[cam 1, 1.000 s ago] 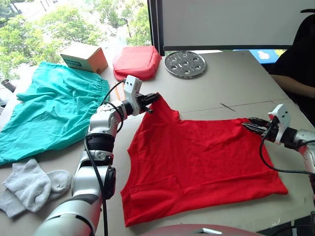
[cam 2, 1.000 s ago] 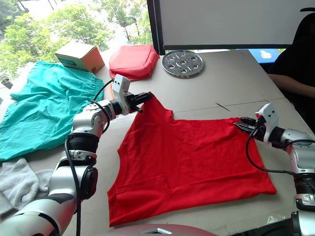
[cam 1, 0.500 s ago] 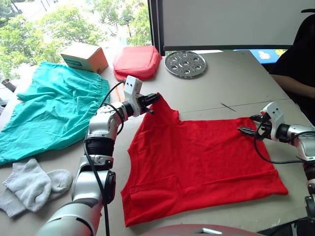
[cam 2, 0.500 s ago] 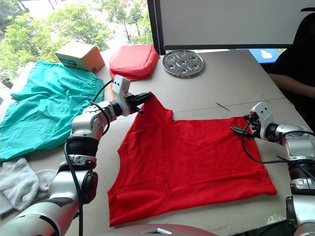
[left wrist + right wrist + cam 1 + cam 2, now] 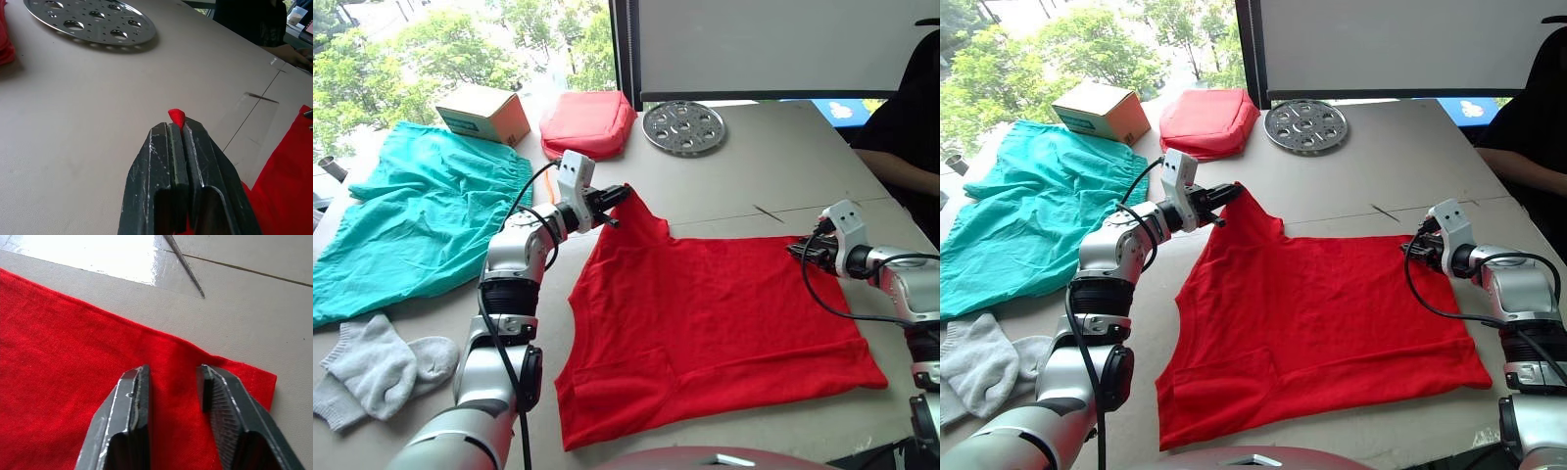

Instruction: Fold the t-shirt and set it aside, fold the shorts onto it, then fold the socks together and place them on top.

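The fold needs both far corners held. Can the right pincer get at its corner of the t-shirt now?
Probably yes: the right pincer is open over the t-shirt corner, nothing between them.

**Open surface beyond the shirt; clutter along the far-left edge**

Bare surface point(image 5: 783, 157) lies open between the t-shirt's point(image 5: 715, 323) far edge and the perforated metal disc point(image 5: 682, 126); a pincer could pass there freely. The far-left corner is crowded: a salmon-red padded pouch point(image 5: 587, 121) sits just beside the disc, with a cardboard box point(image 5: 483, 114) near it. The shorts point(image 5: 416, 220) cover the left side and the socks point(image 5: 377, 367) lie below them. A person's arm point(image 5: 901, 171) rests at the right edge, near the right pincer point(image 5: 800, 249).
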